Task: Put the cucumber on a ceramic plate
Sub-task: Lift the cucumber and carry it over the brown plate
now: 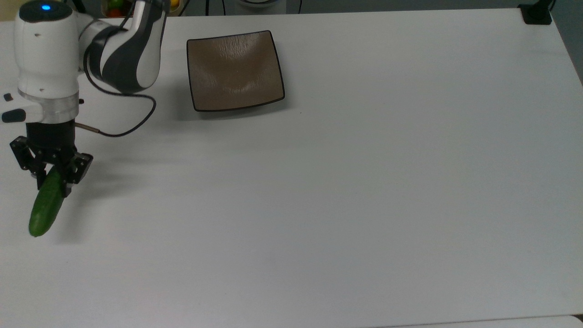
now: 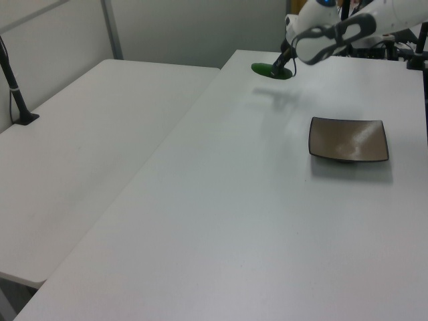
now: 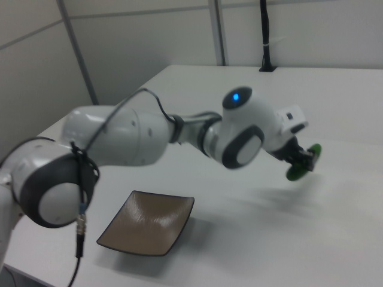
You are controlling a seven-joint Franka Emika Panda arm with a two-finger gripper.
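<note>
Gripping the cucumber [image 1: 44, 207] by its upper end, the jaws are clamped on it at the top view's far left; we mark the gripper [image 1: 51, 175] there. We see the cucumber's long axis running steeply down the top view, free end pointing down and slightly left. In the left view the cucumber [image 2: 270, 69] hangs clear above the white worktop [image 1: 364, 182], shadow below. The ceramic plate [image 1: 235, 70] sits bare, well apart.
</note>
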